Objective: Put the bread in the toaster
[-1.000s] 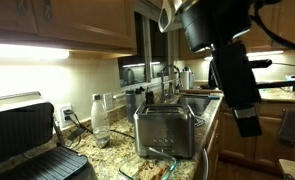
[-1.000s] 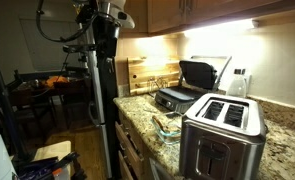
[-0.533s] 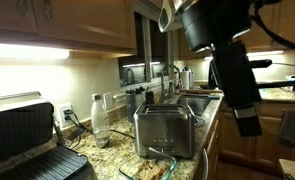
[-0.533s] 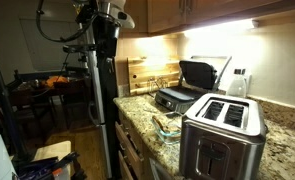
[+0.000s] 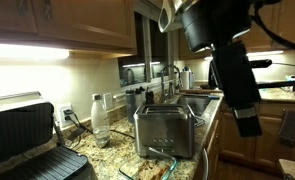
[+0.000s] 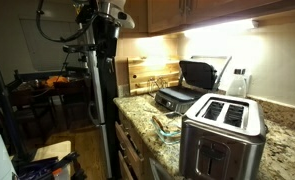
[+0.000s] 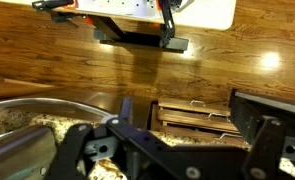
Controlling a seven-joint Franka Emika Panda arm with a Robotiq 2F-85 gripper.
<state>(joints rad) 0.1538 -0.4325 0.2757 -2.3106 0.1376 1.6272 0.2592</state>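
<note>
The steel toaster (image 5: 164,130) stands on the granite counter, its slots on top showing in an exterior view (image 6: 224,112). A small tan piece that may be the bread lies in a clear dish (image 6: 167,126) in front of the toaster; it is too small to tell for sure. The robot arm (image 5: 222,50) hangs high at the counter's edge (image 6: 102,45), well away from the toaster. In the wrist view my gripper (image 7: 187,125) is open and empty, looking down on drawers and floor.
A black-and-silver contact grill (image 5: 22,140) stands open along the counter (image 6: 192,85). A clear bottle (image 5: 100,118) stands by the wall behind the toaster. A wooden board (image 6: 142,72) leans at the counter's end. Wooden drawers (image 7: 197,115) and a wood floor (image 7: 87,60) lie below.
</note>
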